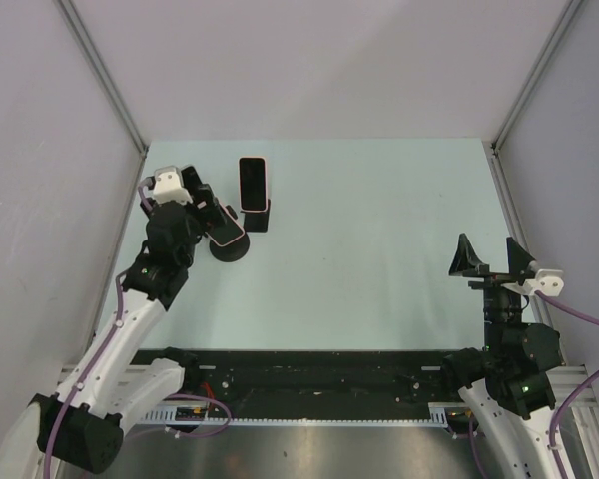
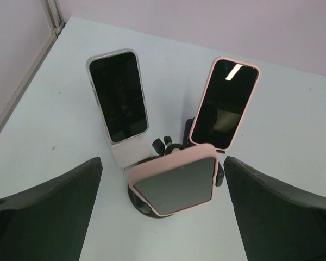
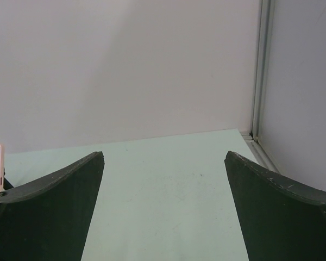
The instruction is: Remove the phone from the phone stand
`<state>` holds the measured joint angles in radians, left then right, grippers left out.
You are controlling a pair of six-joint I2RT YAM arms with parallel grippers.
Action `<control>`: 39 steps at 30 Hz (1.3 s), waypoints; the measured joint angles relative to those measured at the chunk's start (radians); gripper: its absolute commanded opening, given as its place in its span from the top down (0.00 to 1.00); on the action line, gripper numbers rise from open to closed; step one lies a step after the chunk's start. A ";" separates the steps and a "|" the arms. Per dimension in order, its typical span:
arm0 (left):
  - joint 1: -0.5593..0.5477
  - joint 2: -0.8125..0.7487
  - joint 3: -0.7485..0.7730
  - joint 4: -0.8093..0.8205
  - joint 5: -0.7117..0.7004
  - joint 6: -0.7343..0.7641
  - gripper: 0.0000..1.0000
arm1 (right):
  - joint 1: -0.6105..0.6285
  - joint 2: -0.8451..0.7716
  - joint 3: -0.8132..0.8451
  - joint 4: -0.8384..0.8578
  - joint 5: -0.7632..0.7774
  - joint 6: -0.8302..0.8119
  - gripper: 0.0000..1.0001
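Left jaws at full spread, gripping nothing and touching nothing, with the dark fingers filling the lower corners of the left wrist view. Framed between them, a pink-cased phone, screen up and tilted back, seated on a round black phone stand on the pale desk. Clear air on both sides between phone and fingers.

Just behind that stand and to its left, a second phone in a clear case, leaning upright on a white holder. Just behind the stand and to its right, a third phone, pink-edged as well, propped upright in a black holder.

Seen from above, left arm stretched toward the far left of the desk, wrist poised at the near-left side of the round stand.

Right jaws equally wide and empty, well to the right of the stand near the desk's right edge, right fingers pointing over bare desk toward the back wall.
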<state>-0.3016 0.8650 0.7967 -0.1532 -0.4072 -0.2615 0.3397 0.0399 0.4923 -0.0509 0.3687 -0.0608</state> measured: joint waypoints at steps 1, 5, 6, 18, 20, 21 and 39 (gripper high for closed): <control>0.000 0.018 0.015 -0.008 0.000 -0.001 0.00 | 0.002 0.000 0.000 0.000 0.000 0.000 0.00; 0.000 0.062 0.044 -0.019 -0.017 -0.046 0.00 | 0.011 0.000 0.000 0.000 0.000 -0.002 0.00; 0.000 0.069 0.045 -0.021 -0.023 -0.058 0.00 | 0.013 0.000 0.000 0.000 0.000 -0.002 0.00; 0.001 0.120 0.066 -0.052 -0.097 -0.220 0.00 | 0.032 0.000 0.000 -0.001 0.012 -0.018 0.00; 0.001 0.129 0.071 -0.052 -0.097 -0.234 0.00 | 0.032 0.000 0.000 -0.001 0.012 -0.019 0.00; 0.001 0.134 0.072 -0.052 -0.097 -0.239 0.00 | 0.032 0.000 0.000 -0.001 0.012 -0.019 0.00; 0.001 0.209 0.075 -0.053 -0.077 -0.288 0.34 | 0.034 0.000 0.000 -0.001 0.018 -0.023 0.00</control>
<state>-0.3008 1.0737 0.8719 -0.2062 -0.4843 -0.5495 0.3733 0.0399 0.4923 -0.0521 0.3862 -0.0841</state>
